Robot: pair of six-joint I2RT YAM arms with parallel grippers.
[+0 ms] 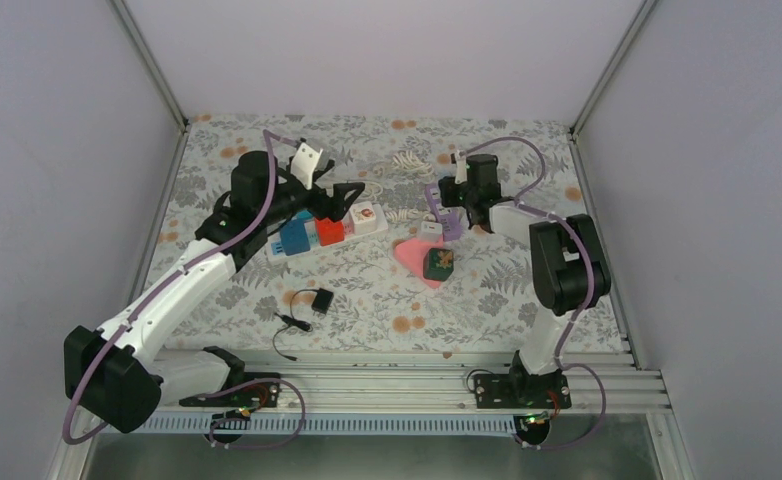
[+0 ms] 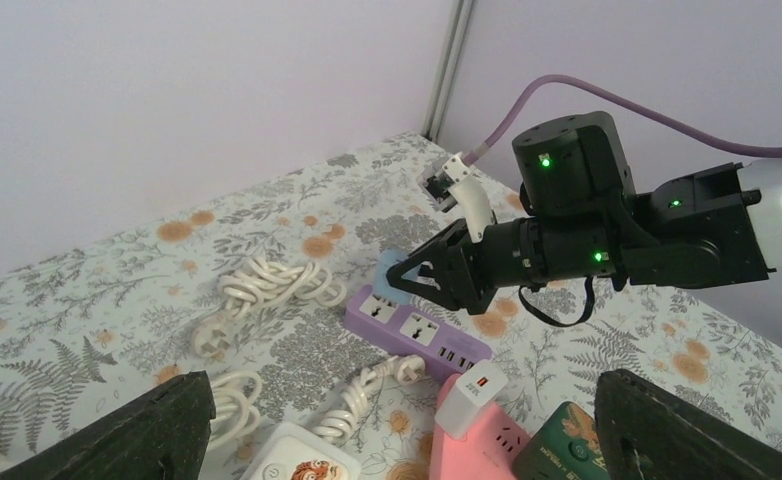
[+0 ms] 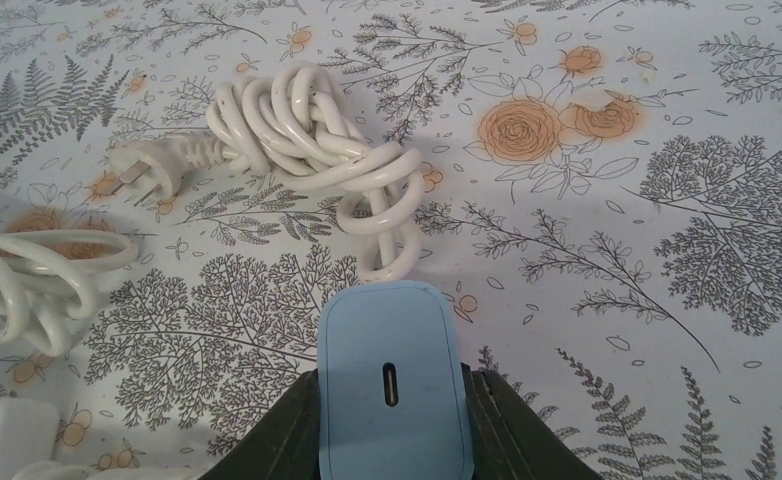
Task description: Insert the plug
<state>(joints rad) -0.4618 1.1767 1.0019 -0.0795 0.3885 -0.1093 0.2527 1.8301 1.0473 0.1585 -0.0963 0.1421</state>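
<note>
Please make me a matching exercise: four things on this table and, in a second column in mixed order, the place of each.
1 blue charger
2 white charger
3 black adapter
4 coiled cable

A near the left arm's base
B on the pink strip
C in the shut right gripper
D loose, just ahead of that gripper

Pairs: 1-C, 2-B, 3-A, 4-D

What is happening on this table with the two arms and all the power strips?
The right gripper is shut on a light blue charger and holds it at the far end of the purple power strip, apparently to plug it in. Whether its pins are already in a socket cannot be seen. The left gripper is open and holds nothing; it hangs over the multicoloured power strip.
</note>
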